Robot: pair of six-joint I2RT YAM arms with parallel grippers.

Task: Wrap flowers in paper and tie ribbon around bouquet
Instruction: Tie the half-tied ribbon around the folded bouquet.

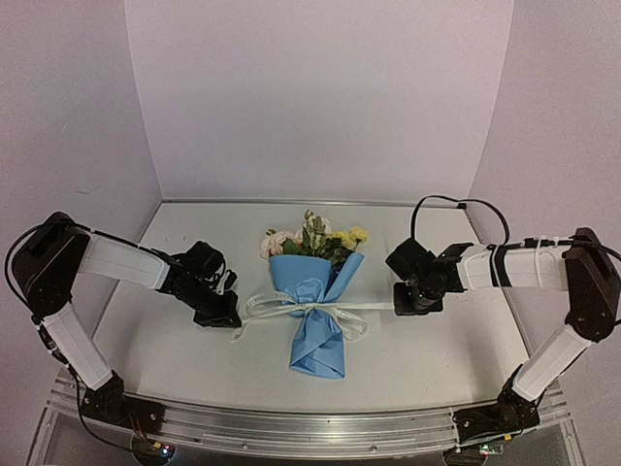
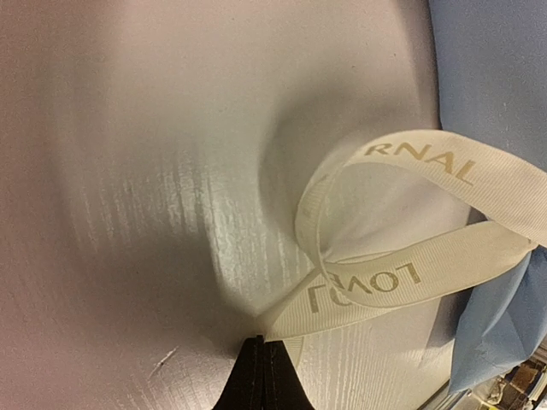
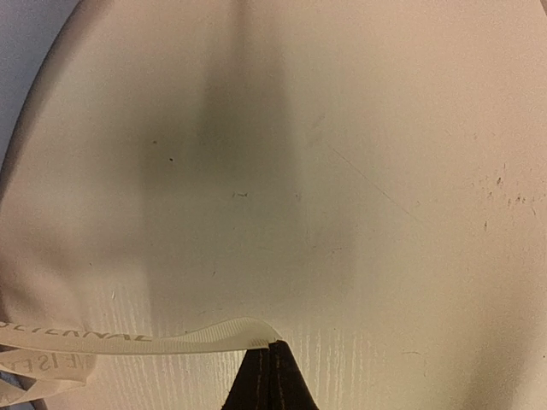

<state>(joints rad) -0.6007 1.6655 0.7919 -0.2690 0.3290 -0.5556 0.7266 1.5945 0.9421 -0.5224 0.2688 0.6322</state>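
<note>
Left to right: the left gripper (image 1: 225, 317) pinches one end of the single ribbon (image 1: 277, 304), the one bouquet (image 1: 318, 335) lies on the table (image 1: 165, 359) between them, the right gripper (image 1: 406, 307) pinches the other end, and I'd reckon the two should pull outward evenly and low, snugging the knot (image 1: 312, 310) without dragging the bouquet.

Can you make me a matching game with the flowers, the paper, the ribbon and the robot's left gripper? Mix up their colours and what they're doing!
Things
1. flowers
2. paper
3. ribbon
4. left gripper

Descriptions
A. light blue, wrapped into a cone
B. black, shut on one ribbon end
C. pink, cream and yellow, sticking out of the cone's far end
D. off-white with letters, tied round the cone's middle

Pairs: 1-C, 2-A, 3-D, 4-B
</note>
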